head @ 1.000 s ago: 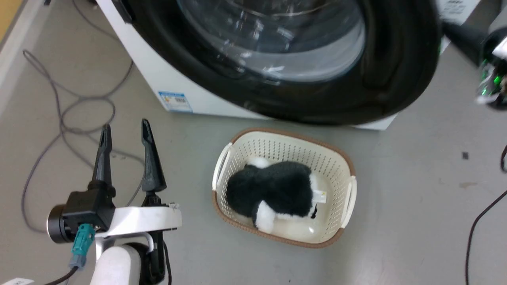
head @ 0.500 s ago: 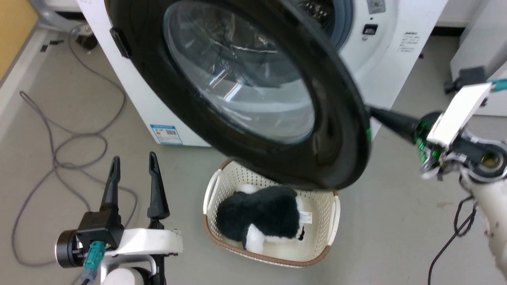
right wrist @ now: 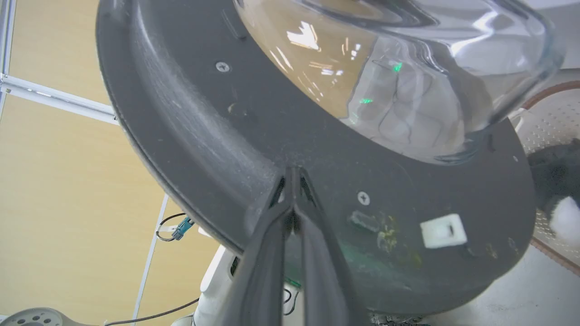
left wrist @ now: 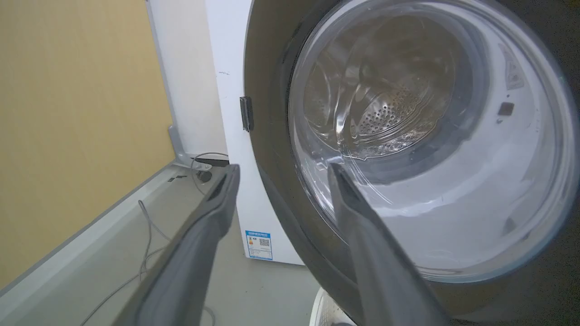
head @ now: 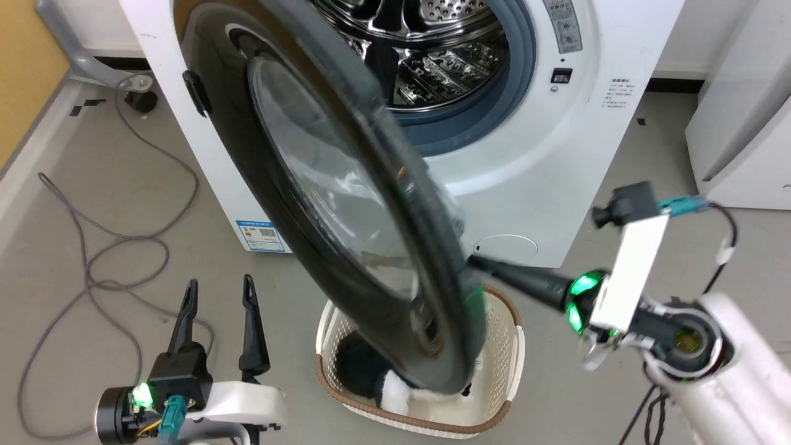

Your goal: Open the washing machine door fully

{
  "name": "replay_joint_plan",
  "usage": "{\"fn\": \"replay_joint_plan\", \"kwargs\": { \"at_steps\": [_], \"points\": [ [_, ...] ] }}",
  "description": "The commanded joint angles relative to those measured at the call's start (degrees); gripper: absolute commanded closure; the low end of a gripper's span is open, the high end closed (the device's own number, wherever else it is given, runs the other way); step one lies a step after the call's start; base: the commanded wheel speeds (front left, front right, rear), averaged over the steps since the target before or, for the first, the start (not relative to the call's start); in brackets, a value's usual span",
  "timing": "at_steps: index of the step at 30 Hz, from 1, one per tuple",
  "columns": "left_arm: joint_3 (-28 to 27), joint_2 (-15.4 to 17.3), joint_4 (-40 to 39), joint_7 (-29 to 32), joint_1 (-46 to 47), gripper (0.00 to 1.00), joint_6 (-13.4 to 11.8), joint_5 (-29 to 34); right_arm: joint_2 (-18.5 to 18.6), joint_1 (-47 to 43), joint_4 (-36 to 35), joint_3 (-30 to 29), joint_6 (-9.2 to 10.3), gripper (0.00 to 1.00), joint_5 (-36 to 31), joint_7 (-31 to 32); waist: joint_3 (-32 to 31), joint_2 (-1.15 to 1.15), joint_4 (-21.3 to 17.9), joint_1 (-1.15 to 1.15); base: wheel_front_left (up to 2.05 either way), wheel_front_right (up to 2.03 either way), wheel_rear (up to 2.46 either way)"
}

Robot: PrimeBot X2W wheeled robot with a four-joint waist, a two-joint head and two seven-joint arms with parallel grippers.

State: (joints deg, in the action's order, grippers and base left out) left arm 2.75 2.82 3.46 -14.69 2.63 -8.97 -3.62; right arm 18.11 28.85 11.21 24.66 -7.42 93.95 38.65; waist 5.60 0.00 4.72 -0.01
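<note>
The white washing machine (head: 556, 154) stands ahead with its steel drum (head: 432, 49) exposed. The washing machine door (head: 346, 204) has a black rim and a clear glass bowl. It stands swung out on its left hinge, nearly edge-on to me. My right gripper (head: 473, 261) is shut, its tips pressed against the door's inner side. In the right wrist view the gripper (right wrist: 292, 174) touches the door's dark inner rim (right wrist: 204, 136) below the glass bulge. My left gripper (head: 219, 290) stands open low at the left, apart from the door. The left wrist view has this gripper (left wrist: 283, 170) facing the door's outer side (left wrist: 267, 90).
A cream laundry basket (head: 500, 346) holding a black-and-white plush (head: 371, 377) sits on the floor under the door's lower edge. Grey cables (head: 105, 266) loop on the floor at left. A white appliance (head: 741, 123) stands at right, a yellow wall (head: 18, 74) at left.
The head camera has tilted up. The door has swung from facing me to nearly edge-on, further off the drum opening, with my shut right gripper following behind it. The left gripper stays open.
</note>
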Motion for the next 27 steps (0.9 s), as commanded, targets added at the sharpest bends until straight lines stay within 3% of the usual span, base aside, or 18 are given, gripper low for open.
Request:
{"fn": "replay_joint_plan", "kwargs": {
  "at_steps": [1,17,20,23,26,27],
  "points": [
    [-0.12,0.06,0.27,-0.3,-0.68,0.0,-0.26,0.3,-0.55,-1.63,-1.3,0.81,-0.07,1.0,-0.49,0.16,-0.22,0.0,0.13,0.01,0.0,0.0,0.0],
    [-0.77,0.06,1.75,-0.3,-2.27,0.0,-0.7,-0.24,-5.68,-9.05,-8.54,8.52,-0.07,1.0,-3.99,0.23,-2.14,0.0,-0.35,0.01,0.0,0.0,0.0],
    [-1.21,0.06,1.91,-0.3,-2.88,0.0,-0.56,-0.52,-6.12,-8.98,-9.59,5.74,-0.07,1.0,-7.79,-6.76,-2.93,0.0,-0.94,0.01,0.0,0.0,0.0],
    [-1.6,0.06,2.17,-0.3,-3.71,0.0,-0.49,-0.78,-6.53,-8.84,-11.82,2.27,-0.07,1.0,-13.21,-17.51,-4.05,0.0,-1.62,0.01,0.0,0.0,0.0],
    [-2.26,0.06,2.2,-0.3,-4.31,0.0,-0.51,-1.24,-4.58,-8.29,-13.18,0.27,-0.07,1.0,-21.95,-29.73,-4.69,0.0,-2.4,0.01,0.0,0.0,0.0],
    [-2.26,0.06,2.2,-0.3,-4.31,0.0,-0.51,-1.24,-4.58,-8.29,-13.18,0.27,-0.07,1.0,-21.95,-29.73,-4.69,0.0,-2.4,0.01,0.0,0.0,0.0]
  ]
}}
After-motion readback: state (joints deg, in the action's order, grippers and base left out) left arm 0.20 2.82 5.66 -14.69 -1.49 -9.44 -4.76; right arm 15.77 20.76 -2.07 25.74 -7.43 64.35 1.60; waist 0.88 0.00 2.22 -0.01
